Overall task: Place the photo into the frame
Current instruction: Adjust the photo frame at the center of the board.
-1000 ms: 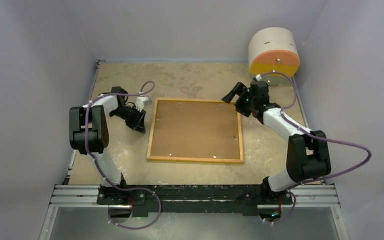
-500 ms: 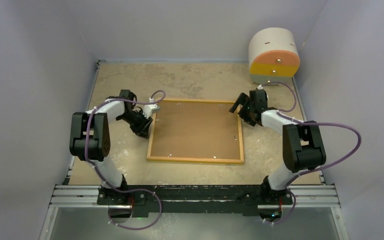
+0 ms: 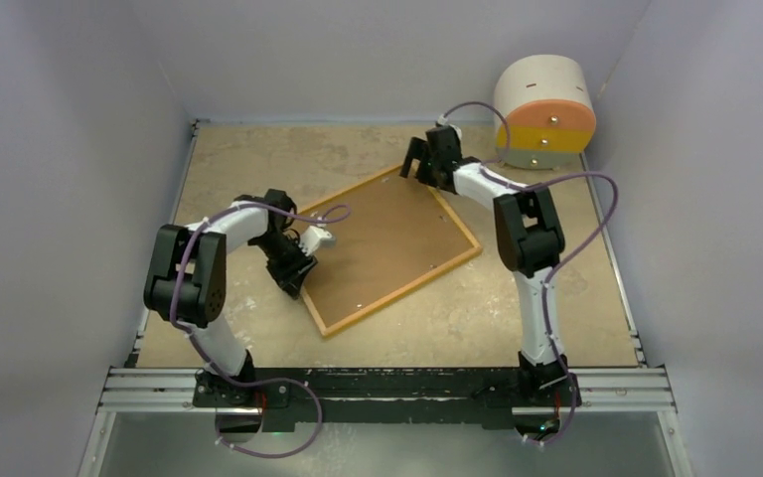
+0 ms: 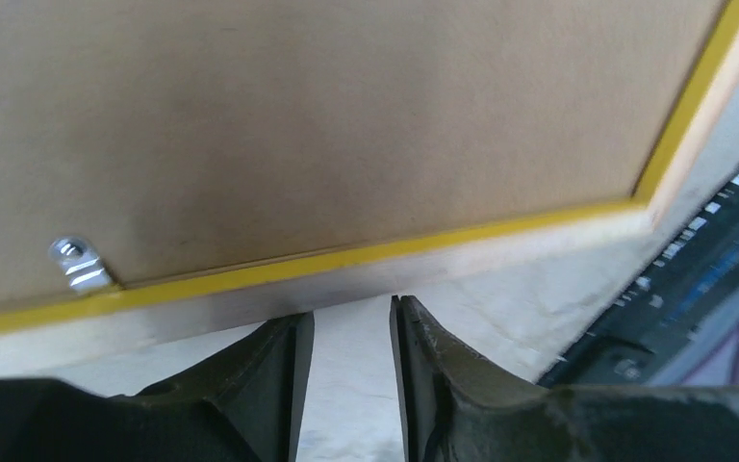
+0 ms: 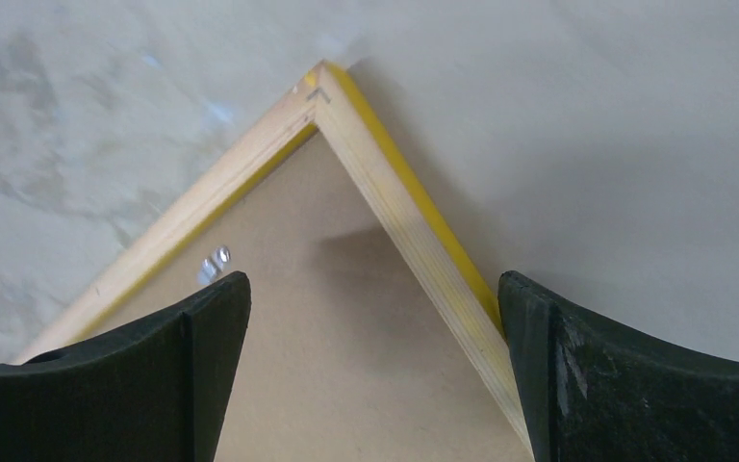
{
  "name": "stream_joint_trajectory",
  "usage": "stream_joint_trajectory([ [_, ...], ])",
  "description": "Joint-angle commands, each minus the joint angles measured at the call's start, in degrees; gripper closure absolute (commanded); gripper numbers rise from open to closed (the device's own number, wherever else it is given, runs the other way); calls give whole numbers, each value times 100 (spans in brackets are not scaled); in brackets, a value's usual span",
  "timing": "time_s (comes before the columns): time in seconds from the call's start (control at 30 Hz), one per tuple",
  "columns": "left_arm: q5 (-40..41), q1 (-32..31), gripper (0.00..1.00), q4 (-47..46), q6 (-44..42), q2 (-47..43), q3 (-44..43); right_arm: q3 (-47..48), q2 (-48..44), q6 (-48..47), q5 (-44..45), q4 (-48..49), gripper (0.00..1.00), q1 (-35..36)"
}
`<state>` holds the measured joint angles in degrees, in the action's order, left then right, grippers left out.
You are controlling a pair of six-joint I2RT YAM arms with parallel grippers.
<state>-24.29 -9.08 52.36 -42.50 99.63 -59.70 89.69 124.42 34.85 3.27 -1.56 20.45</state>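
The frame (image 3: 404,289) lies face down on the table, turned at an angle, with the brown backing board (image 3: 387,243) filling it. The photo is hidden. My left gripper (image 3: 298,273) is at the frame's left edge. In the left wrist view its narrowly open jaws (image 4: 351,308) meet the frame's pale side (image 4: 500,241), with only table between them. My right gripper (image 3: 419,164) hovers at the far corner. In the right wrist view it (image 5: 375,287) is wide open, straddling the corner rail (image 5: 414,241) and holding nothing.
A white drum with an orange and yellow band (image 3: 544,104) stands at the back right. Grey walls close in the table on three sides. A metal rail (image 3: 387,388) runs along the near edge. Small metal tabs (image 4: 77,265) hold the backing board.
The frame has swung counterclockwise from square to diagonal. My right gripper moved left and away with its corner. My left gripper moved nearer along the left edge and its jaws widened.
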Motion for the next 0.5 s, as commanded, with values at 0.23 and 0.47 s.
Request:
stream_joint_trajectory([
  [0.23,-799,-1324,27,-140,102,-25,-157,3915,1656,-469,-772,-2101,1,876],
  [0.47,-435,-1051,15,924,-689,-651,-674,2857,353,-613,139,-1583,1,437],
])
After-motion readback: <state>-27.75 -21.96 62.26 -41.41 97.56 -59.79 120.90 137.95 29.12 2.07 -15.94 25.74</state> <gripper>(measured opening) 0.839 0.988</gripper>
